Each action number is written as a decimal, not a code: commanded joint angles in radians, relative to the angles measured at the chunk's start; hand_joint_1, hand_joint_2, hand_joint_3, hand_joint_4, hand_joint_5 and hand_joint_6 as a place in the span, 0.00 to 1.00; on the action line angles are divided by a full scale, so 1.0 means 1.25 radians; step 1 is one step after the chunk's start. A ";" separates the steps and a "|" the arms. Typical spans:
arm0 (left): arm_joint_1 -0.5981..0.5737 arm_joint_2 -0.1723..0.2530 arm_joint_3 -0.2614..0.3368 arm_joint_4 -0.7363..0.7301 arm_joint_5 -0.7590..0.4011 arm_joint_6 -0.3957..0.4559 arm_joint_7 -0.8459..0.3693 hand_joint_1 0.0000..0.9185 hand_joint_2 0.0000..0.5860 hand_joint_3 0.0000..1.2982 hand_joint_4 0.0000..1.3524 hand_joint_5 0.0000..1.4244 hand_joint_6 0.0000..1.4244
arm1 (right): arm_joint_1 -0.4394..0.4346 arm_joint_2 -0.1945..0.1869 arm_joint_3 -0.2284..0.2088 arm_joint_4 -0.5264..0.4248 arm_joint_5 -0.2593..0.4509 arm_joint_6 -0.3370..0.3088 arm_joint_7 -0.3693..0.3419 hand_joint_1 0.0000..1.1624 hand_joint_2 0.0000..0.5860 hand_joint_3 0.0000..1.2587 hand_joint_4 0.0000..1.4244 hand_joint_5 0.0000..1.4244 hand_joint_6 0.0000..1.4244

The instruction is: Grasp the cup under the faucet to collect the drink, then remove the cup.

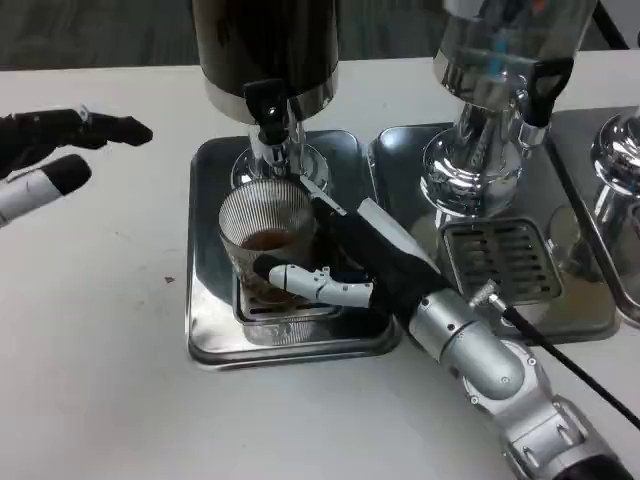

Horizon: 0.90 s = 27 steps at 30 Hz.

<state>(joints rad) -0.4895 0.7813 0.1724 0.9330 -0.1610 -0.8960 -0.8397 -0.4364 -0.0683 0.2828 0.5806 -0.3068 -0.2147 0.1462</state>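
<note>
Standing upright on the grate of the left drip tray point(205, 330), the ribbed glass cup point(262, 235) sits directly below the black-handled faucet point(268, 110) of the dark drink dispenser point(265, 45). Its long axis runs straight up and down, mouth open toward the spout, and a little brown drink lies in the bottom. The right robot hand point(345, 265) is open around the cup from the right side: a white finger curls across the near wall and the black palm presses against the far right of the glass, but the cup is not yet held. The silver forearm runs off toward the lower right corner, a black cable trailing beside it.

The left robot hand point(55, 150) hovers over the bare white counter point(90, 380) at the left edge of the head view, fingers spread and holding nothing, well apart from the tray.

Room is tight on the right: the tray's raised rim touches that of a second drip tray point(575, 325), which carries a clear-tanked dispenser point(500, 60) on a chrome base. The faucet hangs close over the cup's rim, leaving little headroom. To the left and toward the near edge, the counter lies open beyond the tray's low lip.
</note>
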 commanded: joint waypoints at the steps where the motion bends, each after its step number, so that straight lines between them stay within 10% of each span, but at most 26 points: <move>1: -0.014 0.014 -0.004 0.004 0.012 0.002 -0.005 0.00 0.15 0.29 0.21 0.14 0.15 | 0.015 0.004 0.007 -0.010 -0.013 0.025 -0.019 0.45 0.34 0.00 0.00 0.00 0.05; 27: -0.007 0.013 -0.005 0.002 0.024 -0.001 -0.003 0.00 0.22 0.30 0.23 0.15 0.16 | 0.039 0.026 0.053 -0.064 -0.075 0.111 -0.101 0.48 0.36 0.00 0.03 0.17 0.19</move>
<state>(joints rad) -0.4895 0.7813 0.1724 0.9329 -0.1451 -0.8959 -0.8395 -0.4172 -0.0398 0.3403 0.5021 -0.3929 -0.1032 0.0215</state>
